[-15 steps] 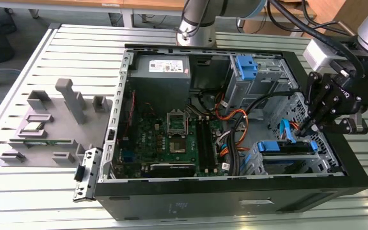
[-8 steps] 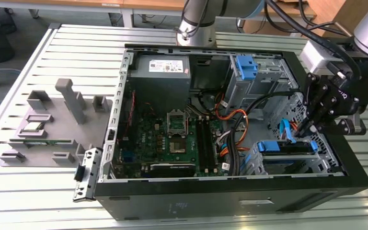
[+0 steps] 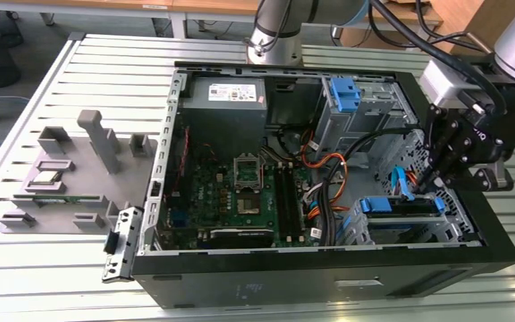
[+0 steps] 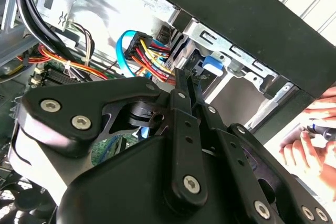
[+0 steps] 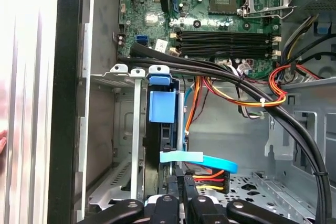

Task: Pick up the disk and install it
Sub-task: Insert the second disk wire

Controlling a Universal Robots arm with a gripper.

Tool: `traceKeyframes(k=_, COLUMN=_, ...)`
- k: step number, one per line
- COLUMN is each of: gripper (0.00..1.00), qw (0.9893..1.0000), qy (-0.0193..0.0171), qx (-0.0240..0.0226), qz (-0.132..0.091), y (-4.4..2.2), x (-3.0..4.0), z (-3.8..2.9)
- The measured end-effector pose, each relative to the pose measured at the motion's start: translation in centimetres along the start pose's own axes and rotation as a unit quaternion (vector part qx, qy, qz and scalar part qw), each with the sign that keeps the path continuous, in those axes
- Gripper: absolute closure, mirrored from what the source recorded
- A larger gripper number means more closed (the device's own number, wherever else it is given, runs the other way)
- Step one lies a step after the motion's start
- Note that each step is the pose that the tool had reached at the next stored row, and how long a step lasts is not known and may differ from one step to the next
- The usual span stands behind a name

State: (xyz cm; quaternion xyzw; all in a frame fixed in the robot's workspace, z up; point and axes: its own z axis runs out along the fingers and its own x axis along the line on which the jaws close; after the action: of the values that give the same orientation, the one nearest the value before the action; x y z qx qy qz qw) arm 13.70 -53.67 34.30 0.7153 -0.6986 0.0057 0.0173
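Exterior view: open computer case [image 3: 329, 282] lying on a slatted metal table [image 3: 43, 282]; motherboard [image 3: 239, 194] inside toward the exterior view's left, grey power supply [image 3: 226, 100] at the far end, a bare blue bracket [image 3: 342, 90] in the far drive cage. Gripper [image 3: 432, 182] hangs over the near drive bay at the exterior view's right, fingers drawn together to a narrow point and most likely pinching something thin. Disk [image 3: 404, 208] sits in that bay, its blue bracket edge and dark body showing directly below the fingertips, with a light-blue data cable [image 3: 399, 182] beside it. Grey fixture tray [image 3: 56, 178] with upright blocks rests on the table at the exterior view's left, right beside the case. Second wrist view: black gripper [image 4: 182, 74] linkage with fingers nearly together, tips near a bundle of red, yellow and black wires [image 4: 149, 53] and a blue tab [image 4: 212, 64] of the bay; a person's hand [image 4: 310, 135] shows outside the case wall. First wrist view: disk [image 5: 164, 145] stands on edge in the metal bay, blue bracket handle [image 5: 161, 103] at its end, light-blue cable [image 5: 197, 159] crossing just above the closed gripper [image 5: 181, 182]; motherboard [image 5: 210, 14] and black cables [image 5: 252, 93] beyond.
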Motion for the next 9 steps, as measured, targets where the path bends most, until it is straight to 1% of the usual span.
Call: traceKeyframes(k=9, gripper=0.84, qw=0.9999, qy=0.0015, qx=0.0087, qz=-0.014, y=0.13, x=0.25, z=0.03)
